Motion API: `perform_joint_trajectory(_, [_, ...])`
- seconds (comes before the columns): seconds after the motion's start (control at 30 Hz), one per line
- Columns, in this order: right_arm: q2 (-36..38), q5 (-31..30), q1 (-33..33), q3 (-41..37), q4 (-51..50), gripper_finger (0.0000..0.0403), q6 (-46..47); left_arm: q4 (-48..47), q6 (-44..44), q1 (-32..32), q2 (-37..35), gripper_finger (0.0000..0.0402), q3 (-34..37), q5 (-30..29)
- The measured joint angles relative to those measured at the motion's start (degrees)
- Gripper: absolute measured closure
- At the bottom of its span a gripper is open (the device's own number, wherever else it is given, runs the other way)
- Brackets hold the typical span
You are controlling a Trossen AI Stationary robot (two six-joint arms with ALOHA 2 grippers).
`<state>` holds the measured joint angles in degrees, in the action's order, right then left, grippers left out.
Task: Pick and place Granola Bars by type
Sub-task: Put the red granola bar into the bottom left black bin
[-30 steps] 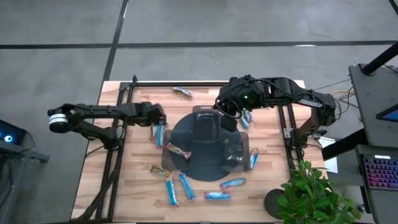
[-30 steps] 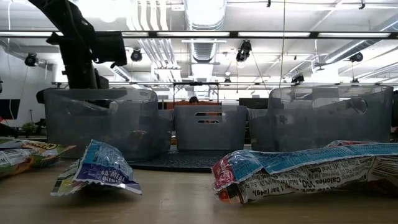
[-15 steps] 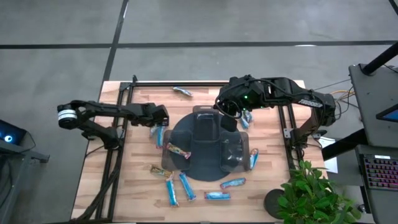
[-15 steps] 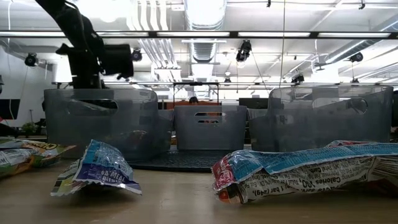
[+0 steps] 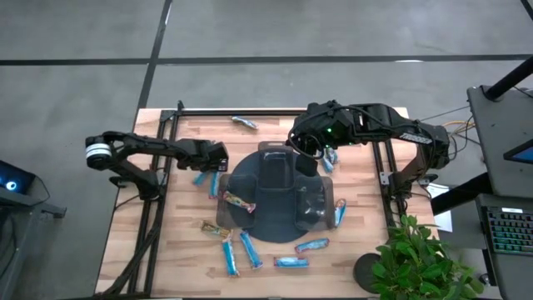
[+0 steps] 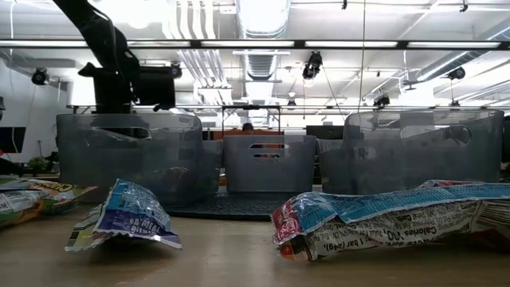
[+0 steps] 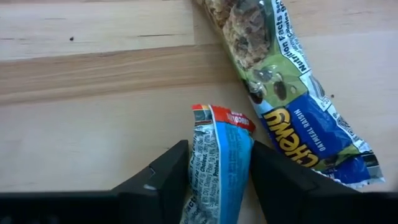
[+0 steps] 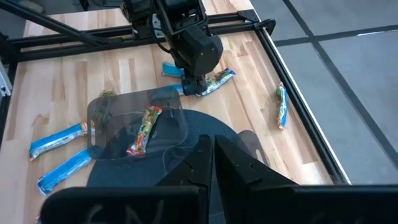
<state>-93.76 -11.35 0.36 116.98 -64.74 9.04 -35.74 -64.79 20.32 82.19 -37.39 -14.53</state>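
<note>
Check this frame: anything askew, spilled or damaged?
Nothing damaged. Granola bars lie scattered around the dark tray, as expected mid-sort. The left end effector straddles a light blue bar beside an oatmeal raisin bar.

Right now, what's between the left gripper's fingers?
A light blue granola bar sits between the left gripper fingers, beside a blue chewy bar. The left wrist view shows it.

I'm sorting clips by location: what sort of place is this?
Probably an indoor robotics lab or workshop: a light wooden table on a grey concrete floor, exposed silver ceiling ducts with track lights, and a keyboard desk beside the rig.
</note>
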Motion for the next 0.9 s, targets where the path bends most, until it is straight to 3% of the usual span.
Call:
perform_joint_trajectory(0.3, [0.0, -0.8, 0.0, 0.0, 0.0, 0.0394, 0.0, -1.4, 2.7, 0.1, -0.4, 0.0333, -0.5, 2.0])
perform_joint_trajectory(0.9, [0.0, -0.8, 0.0, 0.0, -0.5, 0.0394, 0.0, -15.9, 10.6, 1.1, -5.9, 0.034, -10.3, 0.1])
